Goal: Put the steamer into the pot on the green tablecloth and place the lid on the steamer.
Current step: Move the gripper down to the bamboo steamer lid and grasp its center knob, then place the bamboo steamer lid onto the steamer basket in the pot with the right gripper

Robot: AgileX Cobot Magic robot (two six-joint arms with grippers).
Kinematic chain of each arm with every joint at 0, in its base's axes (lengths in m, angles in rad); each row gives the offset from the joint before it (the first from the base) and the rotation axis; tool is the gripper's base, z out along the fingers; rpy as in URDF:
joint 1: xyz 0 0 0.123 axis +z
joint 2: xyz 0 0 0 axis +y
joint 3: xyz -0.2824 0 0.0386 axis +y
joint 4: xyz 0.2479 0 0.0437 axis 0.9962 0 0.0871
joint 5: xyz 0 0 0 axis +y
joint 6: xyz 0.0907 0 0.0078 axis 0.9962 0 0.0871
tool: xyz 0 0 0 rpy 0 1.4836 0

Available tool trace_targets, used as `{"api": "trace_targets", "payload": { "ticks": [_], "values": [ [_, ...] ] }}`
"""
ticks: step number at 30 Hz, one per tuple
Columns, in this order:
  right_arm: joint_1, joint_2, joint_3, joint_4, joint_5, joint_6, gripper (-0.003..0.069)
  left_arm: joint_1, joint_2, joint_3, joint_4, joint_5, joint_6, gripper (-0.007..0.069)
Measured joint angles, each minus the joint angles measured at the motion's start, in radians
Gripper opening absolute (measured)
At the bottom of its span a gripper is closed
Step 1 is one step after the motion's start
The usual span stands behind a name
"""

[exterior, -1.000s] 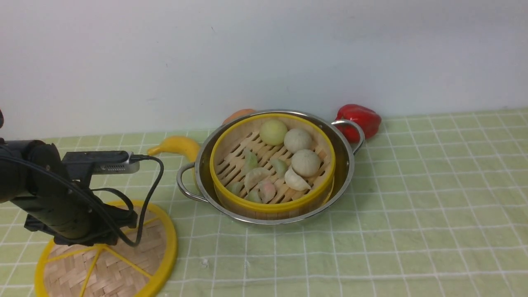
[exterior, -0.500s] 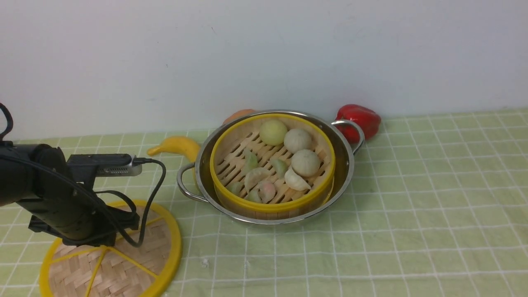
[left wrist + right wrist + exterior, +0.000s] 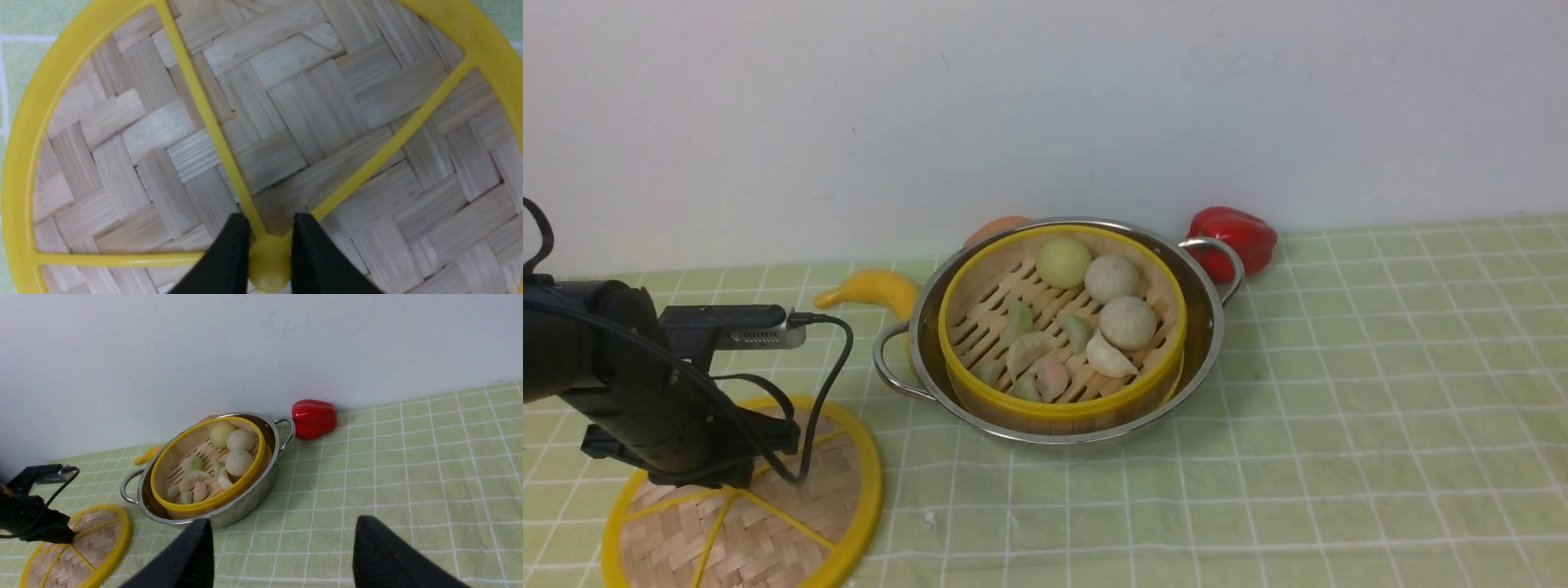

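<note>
The yellow-rimmed woven-bamboo lid (image 3: 760, 523) is being clasped at its centre by the left pincer (image 3: 267, 228) on the green gridded tablecloth (image 3: 1339, 425). The slatted bamboo steamer (image 3: 1062, 407) is already sitting in the shiny steel pot (image 3: 1207, 327); only covering is being awaited. The right pincer (image 3: 284, 522) is hanging wide, empty.

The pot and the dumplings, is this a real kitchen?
Probably a pretend kitchen table for robot practice: a steel pot holding a steamer, a green tablecloth, a red pepper and banana.
</note>
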Motion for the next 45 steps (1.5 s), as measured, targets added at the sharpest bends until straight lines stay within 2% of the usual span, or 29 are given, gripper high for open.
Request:
{"api": "trace_targets", "payload": {
  "ticks": [6, 7, 11, 15, 17, 20, 21, 22, 24, 27, 35, 45],
  "values": [
    [0.000, 0.000, 0.001, 0.002, -0.001, -0.002, 0.0360, 0.000, 0.016, -0.107, 0.040, 0.220, 0.005, 0.0123],
    [0.000, 0.000, 0.001, 0.002, -0.001, -0.007, 0.0343, 0.000, 0.015, -0.173, 0.070, 0.300, 0.006, 0.0123],
    [0.000, 0.000, 0.001, 0.002, -0.002, -0.023, 0.0320, 0.000, -0.016, -0.353, 0.114, 0.451, 0.008, 0.0123],
    [0.000, 0.000, 0.001, 0.002, -0.002, -0.026, 0.0316, -0.024, -0.040, -0.558, 0.079, 0.554, 0.043, 0.0123],
    [0.000, 0.000, 0.001, 0.001, -0.002, -0.027, 0.0315, -0.073, -0.041, -0.660, 0.048, 0.569, 0.079, 0.0123],
    [0.000, 0.000, 0.001, -0.002, -0.002, -0.027, 0.0315, -0.215, -0.014, -0.812, 0.002, 0.572, 0.132, 0.0123],
    [0.000, 0.000, 0.001, -0.003, -0.002, -0.027, 0.0315, -0.290, 0.016, -0.861, 0.000, 0.572, 0.143, 0.0123],
    [0.000, 0.000, 0.001, -0.003, -0.002, -0.027, 0.0315, -0.290, 0.016, -0.861, 0.000, 0.572, 0.143, 0.0123],
    [0.000, 0.000, 0.001, -0.003, -0.002, -0.027, 0.0315, -0.415, 0.104, -0.956, 0.008, 0.577, 0.146, 0.0123],
    [0.000, 0.000, 0.001, 0.011, -0.002, -0.027, 0.0315, -0.504, 0.229, -1.052, 0.032, 0.579, 0.147, 0.0123],
    [0.000, 0.000, 0.001, 0.070, -0.002, -0.027, 0.0315, -0.543, 0.466, -1.204, 0.077, 0.589, 0.147, 0.0123],
    [0.000, 0.000, 0.001, 0.101, -0.002, -0.027, 0.0314, -0.543, 0.549, -1.217, 0.097, 0.587, 0.147, 0.0123]
  ]
}}
